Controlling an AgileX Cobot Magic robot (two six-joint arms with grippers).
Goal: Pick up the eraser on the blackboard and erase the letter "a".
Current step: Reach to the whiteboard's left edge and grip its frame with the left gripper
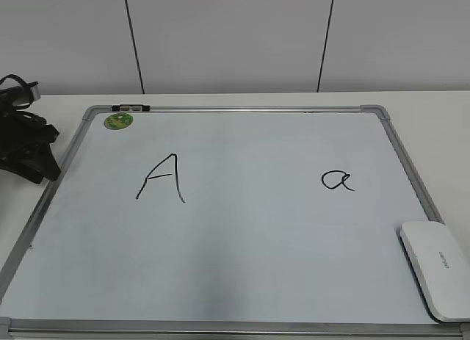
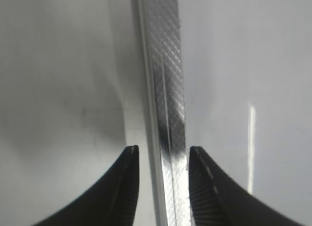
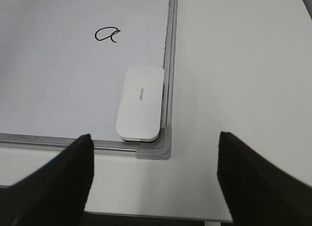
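The blackboard (image 1: 242, 244) lies flat on the table. The eraser (image 1: 435, 270) lies in its near right corner, against the frame. The letter "a" (image 1: 337, 181) is drawn on the right half, beyond the eraser. In the right wrist view my right gripper (image 3: 155, 143) is wide open and empty. It hovers in front of the board's grey corner, with the eraser (image 3: 140, 103) and the letter "a" (image 3: 107, 34) ahead of it. My left gripper (image 2: 162, 155) is open and empty, its fingers either side of the board's silver frame (image 2: 168, 89).
A larger capital "A" (image 1: 161, 178) is on the board's left half. A round green magnet (image 1: 118, 120) and a small marker (image 1: 131, 107) sit at the far left corner. My black left arm (image 1: 26, 145) rests by the board's left edge. White table (image 3: 234, 65) lies right of the board.
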